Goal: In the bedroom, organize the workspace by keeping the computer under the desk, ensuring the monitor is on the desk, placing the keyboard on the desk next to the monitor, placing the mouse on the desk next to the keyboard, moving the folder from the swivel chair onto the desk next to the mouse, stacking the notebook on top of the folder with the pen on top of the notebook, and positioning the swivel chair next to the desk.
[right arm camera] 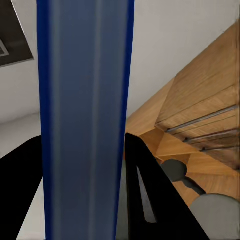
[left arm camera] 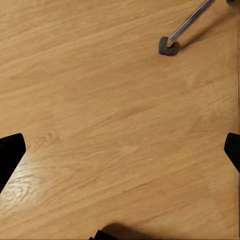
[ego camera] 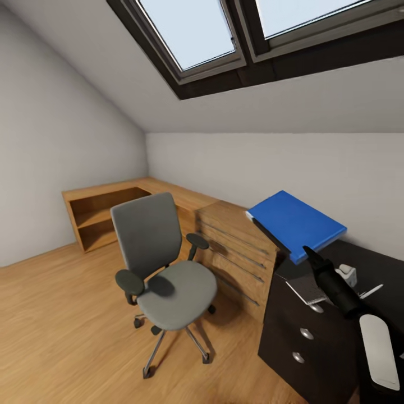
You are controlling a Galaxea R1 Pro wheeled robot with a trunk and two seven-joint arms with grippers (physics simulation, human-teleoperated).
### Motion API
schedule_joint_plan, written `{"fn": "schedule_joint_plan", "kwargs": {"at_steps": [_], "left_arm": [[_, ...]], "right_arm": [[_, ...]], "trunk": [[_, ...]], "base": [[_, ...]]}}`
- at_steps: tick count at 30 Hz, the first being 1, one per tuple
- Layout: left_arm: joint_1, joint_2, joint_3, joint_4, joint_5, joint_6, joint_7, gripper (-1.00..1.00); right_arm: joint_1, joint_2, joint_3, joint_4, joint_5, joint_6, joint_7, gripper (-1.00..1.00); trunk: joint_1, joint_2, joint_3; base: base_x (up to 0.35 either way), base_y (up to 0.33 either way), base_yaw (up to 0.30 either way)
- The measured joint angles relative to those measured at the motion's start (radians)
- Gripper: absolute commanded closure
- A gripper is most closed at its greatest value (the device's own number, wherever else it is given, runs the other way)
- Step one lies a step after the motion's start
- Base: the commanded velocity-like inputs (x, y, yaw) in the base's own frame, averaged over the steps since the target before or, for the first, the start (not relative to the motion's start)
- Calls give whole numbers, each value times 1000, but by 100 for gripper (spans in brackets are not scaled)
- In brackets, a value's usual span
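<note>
1. Up above the black bench (ego camera: 314, 336), we see the blue folder (ego camera: 295, 224) held in the air, tilted, with its low edge toward the right arm.
2. Our right tool (ego camera: 310, 253) is clamped on that low edge; in the right wrist view the folder (right arm camera: 85, 120) runs edge-on between the two dark fingers (right arm camera: 150, 190), which press against it on both sides.
3. Below the folder, on the bench top, lies a thin grey book that we take for the notebook (ego camera: 307, 289), and near it a thin pale stick that may be the pen (ego camera: 371, 290); a small white object (ego camera: 348, 275) sits beside them, too unclear to name.
4. The bench's drawer front carries round silver knobs (ego camera: 306, 334).
5. The swivel chair (ego camera: 163, 264) stands on the wooden floor (ego camera: 62, 336), apart from the bench, its grey seat bare.
6. Behind the chair, a light-wood cabinet (ego camera: 106, 210) with open shelves runs along the walls and meets a light-wood drawer unit (ego camera: 238, 252) just beside the bench.
7. Our left tool (left arm camera: 120, 150) hangs over the floor (left arm camera: 100, 100) with its fingertips (left arm camera: 10, 152) wide apart and nothing between them; one chrome leg and castor (left arm camera: 168, 45) of the chair base shows nearby.
8. Overhead, skylights (ego camera: 191, 31) sit in the sloped ceiling.
</note>
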Motion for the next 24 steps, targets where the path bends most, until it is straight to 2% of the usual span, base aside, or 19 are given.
{"fn": "schedule_joint_plan", "kwargs": {"at_steps": [8, 9, 16, 24], "left_arm": [[0, 0, 0, 0, 0, 0, 0, -100], [0, -3, 0, 1, 0, 0, 0, -100], [0, -10, -1, 7, -1, 0, 0, -100], [0, -23, 0, 27, -56, 0, 0, -100]], "right_arm": [[0, 0, -12, 0, -1, -1, -7, 100], [0, 0, -27, 0, -1, -1, -8, 100], [0, 0, -43, 0, -1, 0, -8, 100], [0, 1, -51, 2, -5, -4, -44, 100]], "trunk": [[0, 0, 0], [0, 0, 0], [0, 0, 0], [1, 0, 0]], "base": [[0, 143, -269], [0, 83, -270], [-55, 29, -275], [-288, 65, -273]]}}
